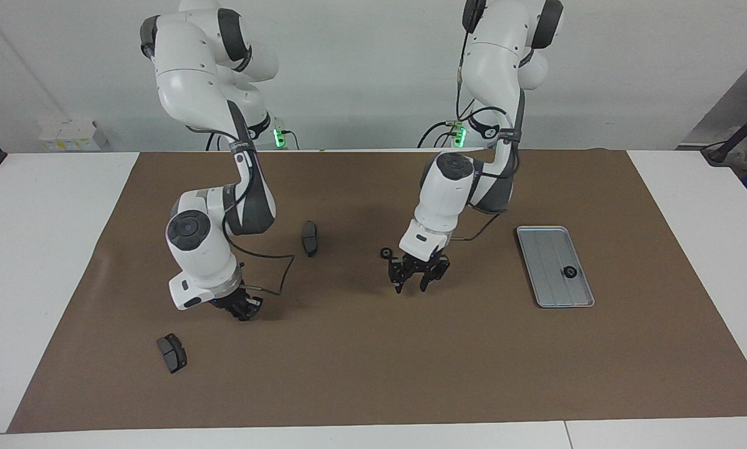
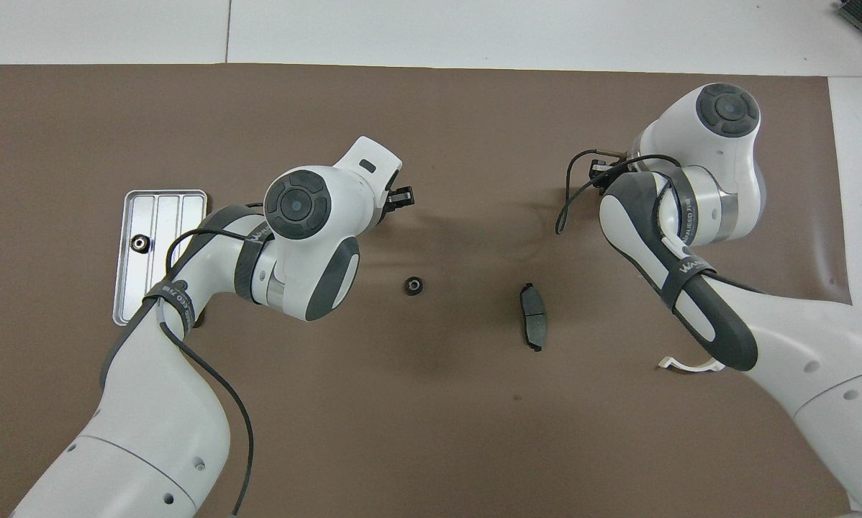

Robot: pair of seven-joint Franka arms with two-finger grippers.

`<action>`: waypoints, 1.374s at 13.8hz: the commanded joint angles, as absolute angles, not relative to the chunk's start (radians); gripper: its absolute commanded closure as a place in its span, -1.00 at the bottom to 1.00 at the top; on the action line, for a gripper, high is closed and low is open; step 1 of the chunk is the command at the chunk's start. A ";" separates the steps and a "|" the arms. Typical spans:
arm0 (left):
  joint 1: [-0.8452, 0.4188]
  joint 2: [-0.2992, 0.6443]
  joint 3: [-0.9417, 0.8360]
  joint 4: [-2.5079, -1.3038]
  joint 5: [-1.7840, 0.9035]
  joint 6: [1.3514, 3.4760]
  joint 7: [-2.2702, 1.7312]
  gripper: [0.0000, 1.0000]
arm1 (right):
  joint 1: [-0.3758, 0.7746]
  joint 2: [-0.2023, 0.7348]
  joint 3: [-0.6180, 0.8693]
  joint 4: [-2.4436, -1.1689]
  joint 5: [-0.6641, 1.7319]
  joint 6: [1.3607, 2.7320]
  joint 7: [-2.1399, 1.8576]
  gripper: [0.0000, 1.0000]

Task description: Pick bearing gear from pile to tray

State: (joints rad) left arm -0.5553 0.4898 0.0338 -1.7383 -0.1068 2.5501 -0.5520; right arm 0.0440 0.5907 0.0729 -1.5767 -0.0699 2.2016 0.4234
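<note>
One bearing gear (image 1: 568,272), a small black ring, lies in the silver tray (image 1: 545,293) at the left arm's end of the mat. Another ring (image 1: 386,252) (image 2: 413,286) lies loose mid-mat. My left gripper (image 1: 411,288) hangs open and empty over bare mat a short way from that loose ring. My right gripper (image 1: 244,312) is down at the mat, fingertips drawn together on a small black ring that barely shows between them. In the overhead view the right arm's wrist hides most of this gripper (image 2: 595,169).
One dark brake pad (image 1: 310,238) (image 2: 532,325) lies mid-mat. A second brake pad (image 1: 171,353) lies farther from the robots than the right gripper. A white curved bracket (image 2: 690,365) peeks from under the right arm. A brown mat (image 1: 373,374) covers the table.
</note>
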 commanded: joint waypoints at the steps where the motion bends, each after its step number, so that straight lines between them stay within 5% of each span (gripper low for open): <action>1: -0.609 0.502 0.031 -1.721 -0.100 2.473 -0.549 -0.30 | 0.022 0.604 0.089 -1.578 -0.055 2.235 0.390 0.37; 5: -0.663 0.468 0.034 -1.779 -0.095 2.402 -0.551 -0.30 | 0.018 0.604 0.089 -1.582 -0.055 2.237 0.391 0.37; 8: -0.670 0.453 0.035 -1.799 -0.094 2.356 -0.548 -0.24 | 0.024 0.601 0.091 -1.575 -0.054 2.224 0.394 1.00; 19: -0.709 0.430 0.035 -1.819 -0.092 2.266 -0.546 0.06 | 0.057 0.470 0.095 -1.595 -0.051 2.093 0.411 1.00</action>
State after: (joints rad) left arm -0.6941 0.4693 0.0187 -1.7710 -0.1042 2.2650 -0.5482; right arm 0.0517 0.5143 0.0904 -1.5690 -0.0686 2.1240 0.4233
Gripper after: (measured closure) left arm 0.489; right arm 0.758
